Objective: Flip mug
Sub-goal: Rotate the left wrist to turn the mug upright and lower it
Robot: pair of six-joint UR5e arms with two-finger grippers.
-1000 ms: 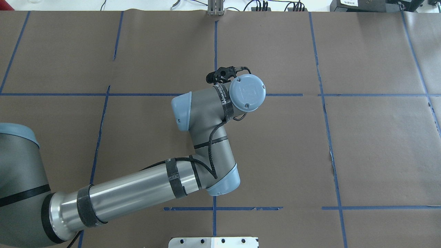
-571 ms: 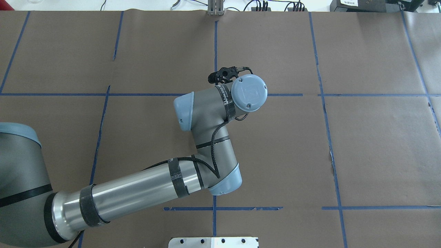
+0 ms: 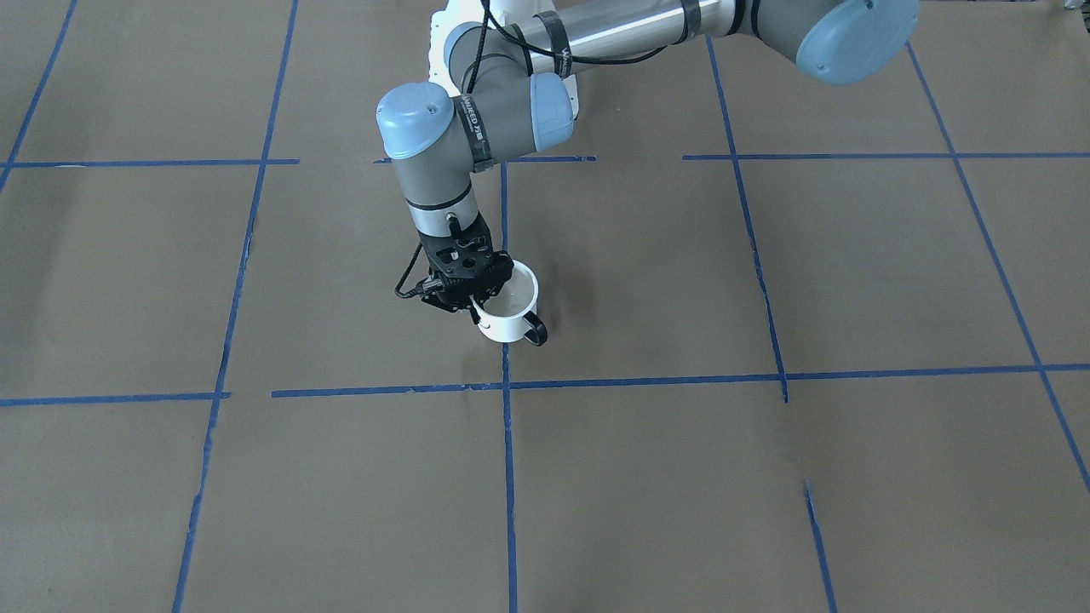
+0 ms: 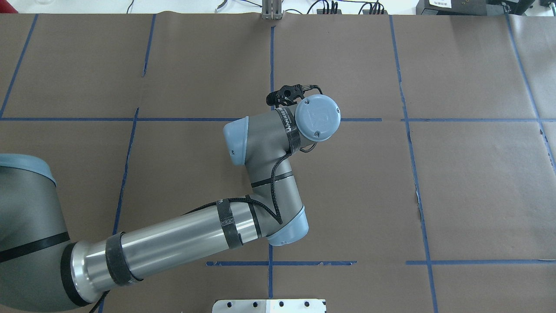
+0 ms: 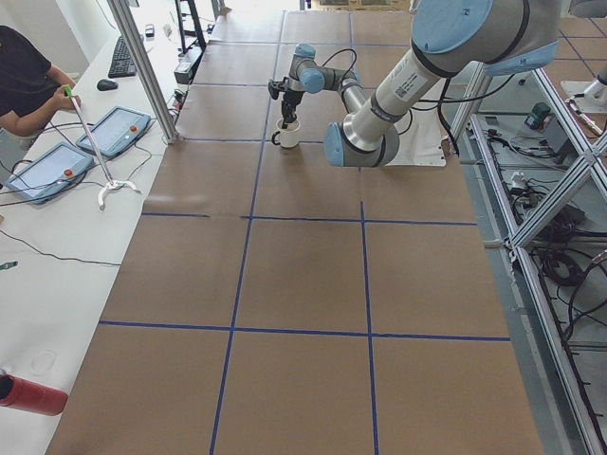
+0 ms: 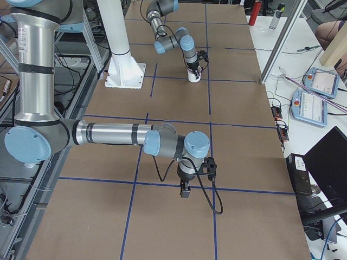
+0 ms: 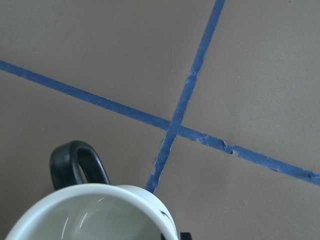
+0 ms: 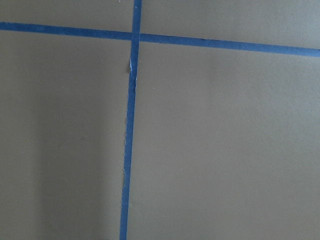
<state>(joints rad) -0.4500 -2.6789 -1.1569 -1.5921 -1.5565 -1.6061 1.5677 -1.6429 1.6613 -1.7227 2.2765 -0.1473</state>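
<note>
One mug (image 3: 511,325), two robot arms, one bench (image 3: 809,281).
Left arm (image 4: 173,243) and right arm (image 6: 108,134) each carry one hand: left hand (image 3: 474,313), right hand (image 6: 185,192).

Upright white mug (image 3: 507,324), mouth up, black handle

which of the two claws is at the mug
The left claw, at the rim of the upright mug; the right claw hangs over the table, far from it.
</note>
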